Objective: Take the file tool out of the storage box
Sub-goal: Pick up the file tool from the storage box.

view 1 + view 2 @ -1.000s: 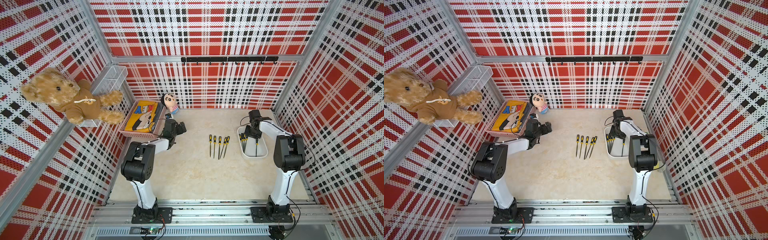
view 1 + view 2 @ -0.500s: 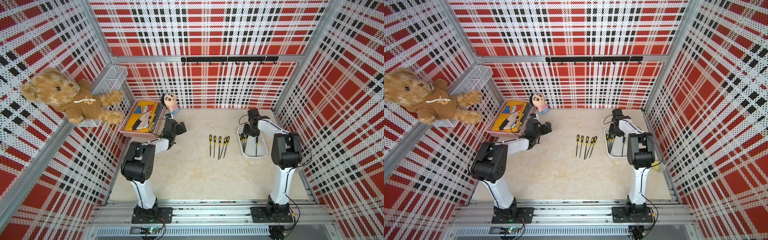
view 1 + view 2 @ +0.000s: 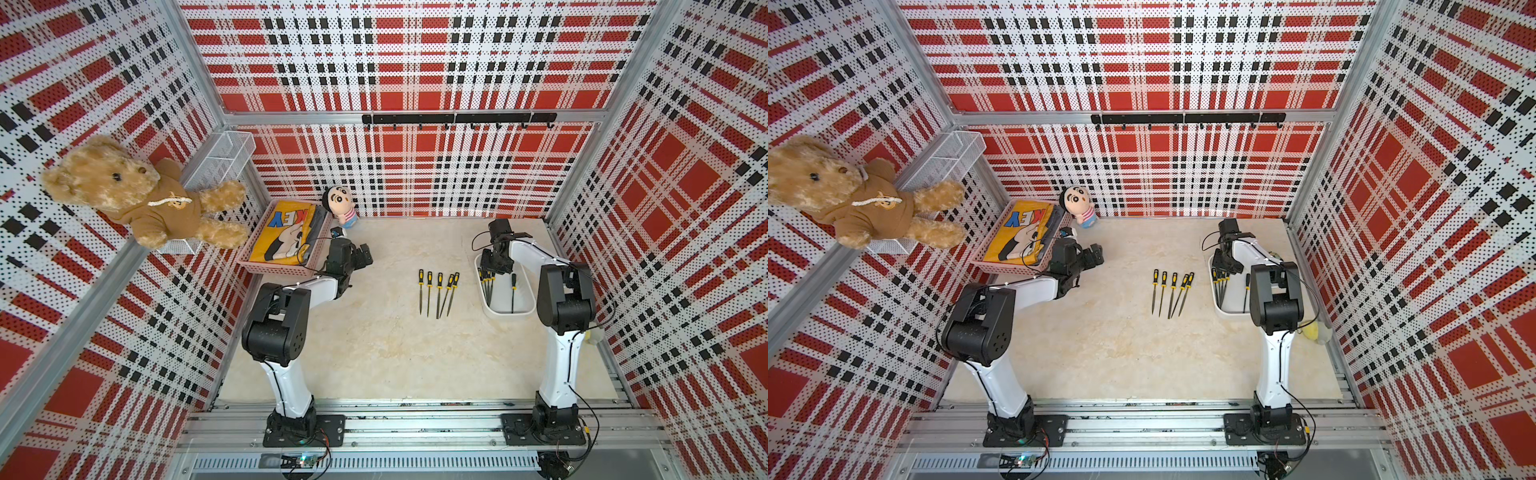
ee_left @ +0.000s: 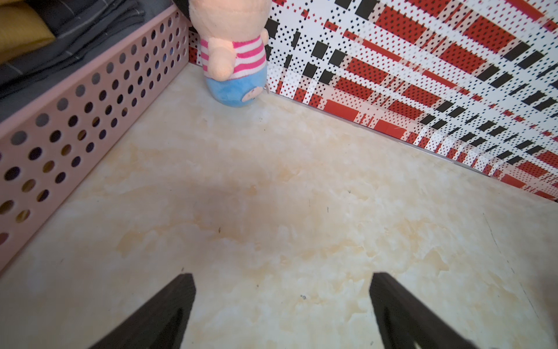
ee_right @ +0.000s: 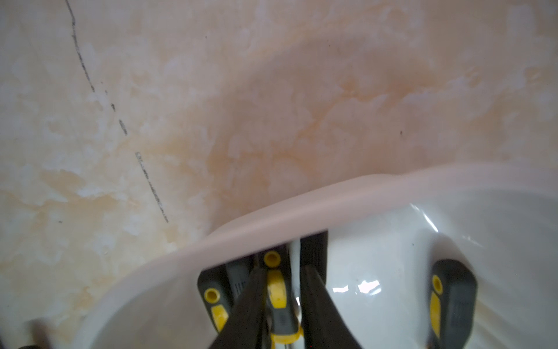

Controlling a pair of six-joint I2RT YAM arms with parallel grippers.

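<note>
Right gripper [image 5: 283, 272] is down inside the storage box [image 5: 302, 205], fingers part open around the yellow-and-black handle of one file [image 5: 277, 299]. Other files [image 5: 216, 302] lie alongside in the box. Left gripper [image 4: 280, 284] is spread wide, holding nothing, above the table [image 4: 271, 196] near the pink basket [image 4: 75, 121]. Tabletop is cream and marbled. Walls [image 3: 415, 174] are red-black plaid perforated panels. The box sits on the table's right side, with five files [image 3: 438, 293] in a row beside it.
</note>
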